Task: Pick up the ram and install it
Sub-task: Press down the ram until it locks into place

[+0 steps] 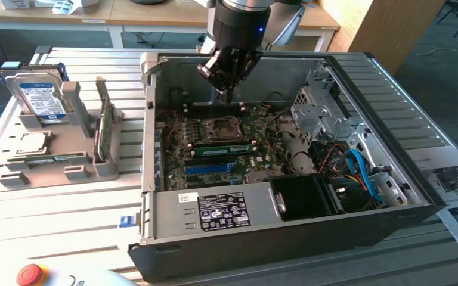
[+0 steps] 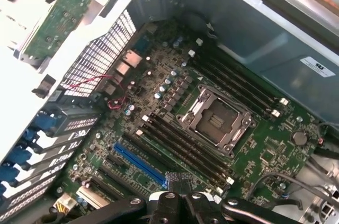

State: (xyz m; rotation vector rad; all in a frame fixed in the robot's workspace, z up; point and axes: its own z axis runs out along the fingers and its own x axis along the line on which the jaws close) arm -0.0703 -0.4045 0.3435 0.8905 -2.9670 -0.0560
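Exterior view: the gripper (image 1: 226, 89) hangs inside the open computer case (image 1: 420, 179), over the far part of the motherboard (image 1: 213, 155), its jaws pressed together with nothing between them. One ram (image 1: 222, 148) stick lies seated in a slot just near of the CPU socket (image 1: 215, 127). A holder (image 1: 62, 155) with spare parts stands on the desk (image 1: 54, 220) at the exterior view's left.

1. The open computer case (image 1: 293, 238) lay on the surface (image 1: 62, 220), toward the exterior view's right.
2. A motherboard (image 1: 213, 152) sat in the case, its processor socket (image 1: 219, 127) near the middle.
3. The gripper (image 1: 226, 95) hung inside the case, over the motherboard's far part.
4. A holder rack (image 1: 54, 161) stood near the surface's left edge, a hard drive (image 1: 40, 95) upright in it.
5. A red button (image 1: 31, 274) sat at the near-left corner.
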